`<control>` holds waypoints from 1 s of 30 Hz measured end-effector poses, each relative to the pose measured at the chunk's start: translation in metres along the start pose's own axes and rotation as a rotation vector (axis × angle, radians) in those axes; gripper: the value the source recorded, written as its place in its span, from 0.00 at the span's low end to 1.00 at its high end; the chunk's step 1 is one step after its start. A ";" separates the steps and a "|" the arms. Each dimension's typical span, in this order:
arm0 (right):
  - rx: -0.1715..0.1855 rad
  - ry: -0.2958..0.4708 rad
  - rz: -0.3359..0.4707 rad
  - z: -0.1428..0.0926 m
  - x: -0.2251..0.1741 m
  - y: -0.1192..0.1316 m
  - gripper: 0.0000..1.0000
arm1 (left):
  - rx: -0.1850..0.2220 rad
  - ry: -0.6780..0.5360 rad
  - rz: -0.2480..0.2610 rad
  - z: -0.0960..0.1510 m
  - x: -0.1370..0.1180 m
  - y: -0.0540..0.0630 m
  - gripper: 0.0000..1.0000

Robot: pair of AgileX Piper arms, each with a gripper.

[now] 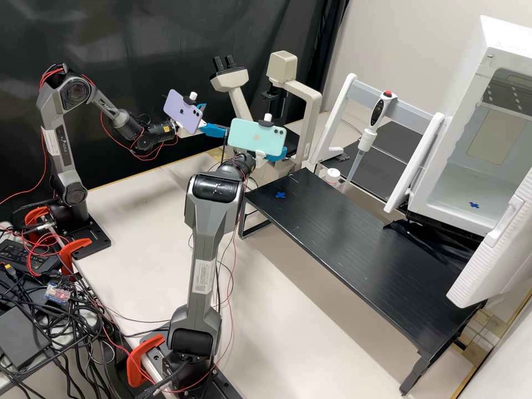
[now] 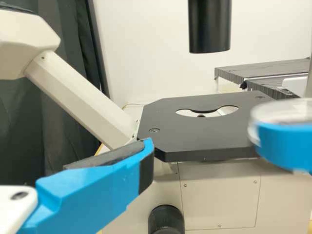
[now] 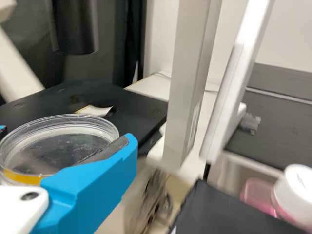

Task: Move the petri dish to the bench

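Blue-fingered, the right gripper, upper middle, pinches the petri dish; the left gripper is parted. Best keep the dish level, lowering it gently onto the black bench.

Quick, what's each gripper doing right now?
Left gripper: open, holding nothing.
Right gripper: closed on the petri dish.

A laboratory — beige microscope, pipette on white rack
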 end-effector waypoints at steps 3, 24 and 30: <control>-0.014 0.024 0.012 0.004 -0.019 0.000 0.00 | 0.000 0.000 0.000 0.000 0.000 0.000 1.00; -0.031 -0.047 0.142 0.088 -0.101 -0.008 0.00 | 0.000 0.000 0.000 0.000 0.000 0.000 1.00; -0.036 -0.037 0.164 0.096 -0.108 -0.008 0.00 | 0.000 0.000 0.000 0.000 0.000 0.000 1.00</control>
